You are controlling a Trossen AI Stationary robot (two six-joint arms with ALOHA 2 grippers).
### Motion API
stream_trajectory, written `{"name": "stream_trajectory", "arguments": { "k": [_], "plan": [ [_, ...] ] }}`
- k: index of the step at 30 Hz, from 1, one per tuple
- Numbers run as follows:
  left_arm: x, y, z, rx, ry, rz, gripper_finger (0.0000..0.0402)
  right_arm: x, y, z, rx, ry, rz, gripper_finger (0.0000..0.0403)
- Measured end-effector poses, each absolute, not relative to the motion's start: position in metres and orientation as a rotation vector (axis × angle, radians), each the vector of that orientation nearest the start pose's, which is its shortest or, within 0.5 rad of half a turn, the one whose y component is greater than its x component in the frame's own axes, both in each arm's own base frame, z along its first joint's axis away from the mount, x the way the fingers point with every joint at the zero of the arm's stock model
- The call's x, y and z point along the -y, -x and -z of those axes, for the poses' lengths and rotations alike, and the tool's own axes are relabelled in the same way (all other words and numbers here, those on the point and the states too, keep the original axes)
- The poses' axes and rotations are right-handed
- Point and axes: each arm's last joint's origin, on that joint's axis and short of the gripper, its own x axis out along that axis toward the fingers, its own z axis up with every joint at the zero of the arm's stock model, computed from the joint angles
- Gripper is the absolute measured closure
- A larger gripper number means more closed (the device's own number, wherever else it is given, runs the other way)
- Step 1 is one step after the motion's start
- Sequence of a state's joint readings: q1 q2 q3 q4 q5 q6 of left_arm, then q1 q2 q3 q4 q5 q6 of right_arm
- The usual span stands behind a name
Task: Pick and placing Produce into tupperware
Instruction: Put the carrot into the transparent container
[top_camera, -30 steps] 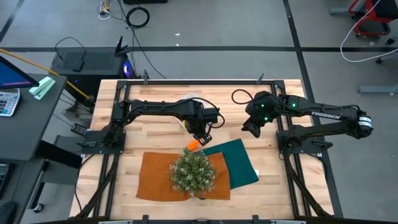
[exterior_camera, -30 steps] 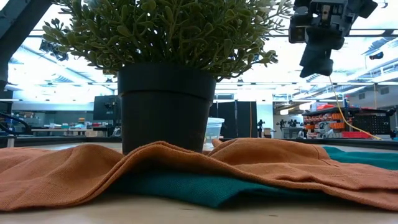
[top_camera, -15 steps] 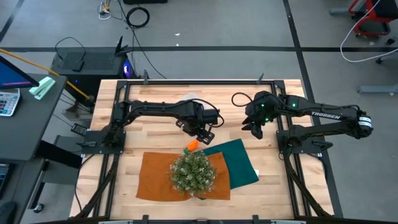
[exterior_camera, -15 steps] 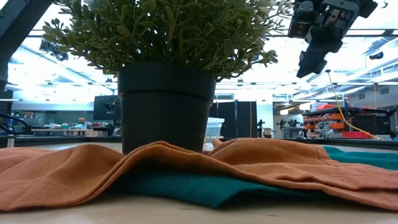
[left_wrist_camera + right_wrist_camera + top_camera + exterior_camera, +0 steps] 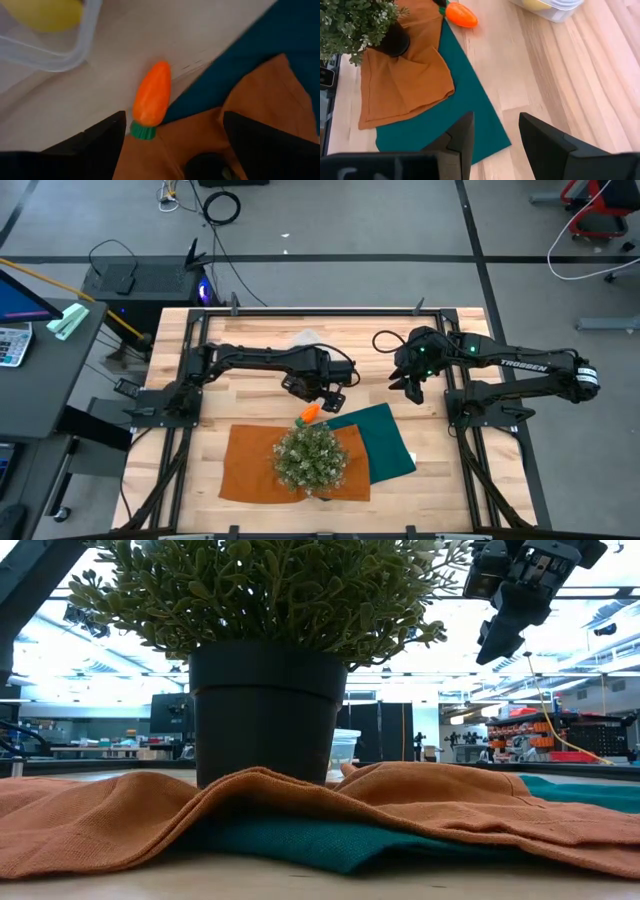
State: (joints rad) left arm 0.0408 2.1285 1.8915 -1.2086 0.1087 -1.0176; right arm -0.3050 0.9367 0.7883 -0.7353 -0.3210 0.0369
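Observation:
An orange toy carrot (image 5: pixel 151 98) with a green cap lies on the bare wood, cap end at the orange cloth's edge; it also shows as the carrot (image 5: pixel 310 413) in the high view. My left gripper (image 5: pixel 172 145) hangs above it, pointing down, open, its fingers standing apart on either side of the carrot without touching. The clear tupperware (image 5: pixel 47 37) sits just beyond, with a yellow piece (image 5: pixel 50 12) inside. My right gripper (image 5: pixel 410 385) hovers open over the table's right half, holding nothing; it shows as the gripper (image 5: pixel 492 137) in its own wrist view.
A bushy potted plant (image 5: pixel 310 457) stands on an orange cloth (image 5: pixel 250 470), which overlaps a dark green cloth (image 5: pixel 385 435) to its right. In the low view the plant hides my left gripper, and the tupperware (image 5: pixel 343 752) peeks out behind the pot.
My left gripper has rolled about its downward line above the carrot, and its fingers have spread wider. My right gripper has rolled in place, high over the table's right half. The carrot and cloths have not moved.

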Motion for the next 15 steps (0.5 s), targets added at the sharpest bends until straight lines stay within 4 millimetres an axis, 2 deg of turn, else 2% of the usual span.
{"name": "stream_trajectory", "arguments": {
  "k": [4,8,15],
  "plan": [
    [-0.013,-0.428,-0.212,-1.391,0.998,-0.781,0.0056,0.044,-0.17,-0.266,-0.842,-0.293,-0.006,0.0279],
    [-0.01,-0.431,-0.199,-1.401,0.984,-0.834,0.0057,0.044,-0.17,-0.266,-0.842,-0.293,-0.006,0.0279],
    [0.001,-0.433,-0.196,-1.398,0.831,-0.788,0.0048,0.044,-0.17,-0.266,-0.842,-0.272,-0.016,0.0279]
  ]
}}
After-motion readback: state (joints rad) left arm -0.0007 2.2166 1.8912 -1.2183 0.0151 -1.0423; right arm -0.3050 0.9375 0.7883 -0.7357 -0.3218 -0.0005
